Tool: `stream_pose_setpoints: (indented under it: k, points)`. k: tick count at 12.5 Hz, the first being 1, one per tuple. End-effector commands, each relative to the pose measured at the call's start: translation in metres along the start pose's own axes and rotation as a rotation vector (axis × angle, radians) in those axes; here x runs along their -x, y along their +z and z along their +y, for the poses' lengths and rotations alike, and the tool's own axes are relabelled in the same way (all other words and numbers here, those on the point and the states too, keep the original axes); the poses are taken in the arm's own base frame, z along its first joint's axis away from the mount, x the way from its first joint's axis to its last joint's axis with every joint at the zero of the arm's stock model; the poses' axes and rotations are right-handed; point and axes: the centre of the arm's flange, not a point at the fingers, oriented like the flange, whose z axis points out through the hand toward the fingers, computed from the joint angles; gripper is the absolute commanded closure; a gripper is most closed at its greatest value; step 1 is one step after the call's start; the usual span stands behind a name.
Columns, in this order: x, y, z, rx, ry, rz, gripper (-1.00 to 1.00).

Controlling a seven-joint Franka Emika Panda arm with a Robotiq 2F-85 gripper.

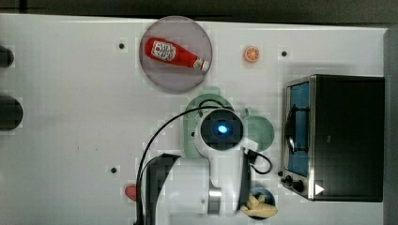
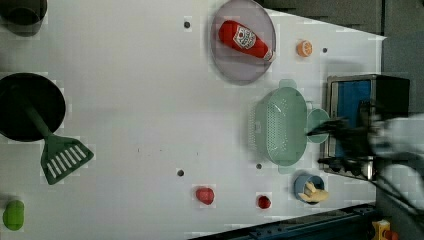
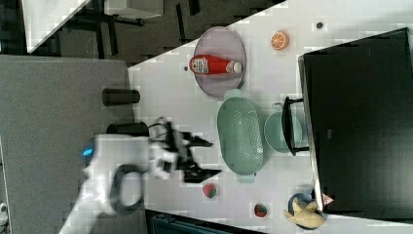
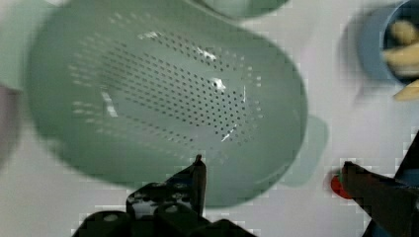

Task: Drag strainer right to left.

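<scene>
The strainer (image 2: pixel 280 125) is a pale mint-green oval basket with a perforated centre, standing on the white table between the purple plate and the blue bowl. In the top view my arm's wrist covers most of the strainer (image 1: pixel 190 126). My gripper (image 3: pixel 214 157) is open and holds nothing. In the wrist view the gripper (image 4: pixel 272 165) hovers above the strainer (image 4: pixel 163 98), one fingertip (image 4: pixel 198 160) over the near rim and the other out over a red item. In the right view the strainer (image 3: pixel 239 136) lies to the right of the fingers.
A small round green cup (image 2: pixel 318 122) touches the strainer on the side of the toaster oven (image 1: pixel 338 136). A purple plate (image 1: pixel 159 70) carries a ketchup bottle (image 1: pixel 176 54). A blue bowl (image 2: pixel 310 190), two red items (image 2: pixel 205 195) and an orange slice (image 1: pixel 251 54) lie nearby.
</scene>
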Motion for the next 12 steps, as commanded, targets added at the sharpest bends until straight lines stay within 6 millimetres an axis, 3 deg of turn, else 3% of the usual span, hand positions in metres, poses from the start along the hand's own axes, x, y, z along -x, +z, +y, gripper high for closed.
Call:
stream_pose_setpoints:
  k: [1, 4, 7, 12]
  points:
    - [-0.011, 0.003, -0.009, -0.104, 0.116, 0.048, -1.0]
    - [-0.013, 0.053, -0.03, -0.145, 0.178, 0.057, -1.0]
    - [0.003, 0.101, -0.047, -0.168, 0.337, 0.046, -1.0]
    - [0.033, 0.153, -0.065, -0.191, 0.327, 0.036, -1.0]
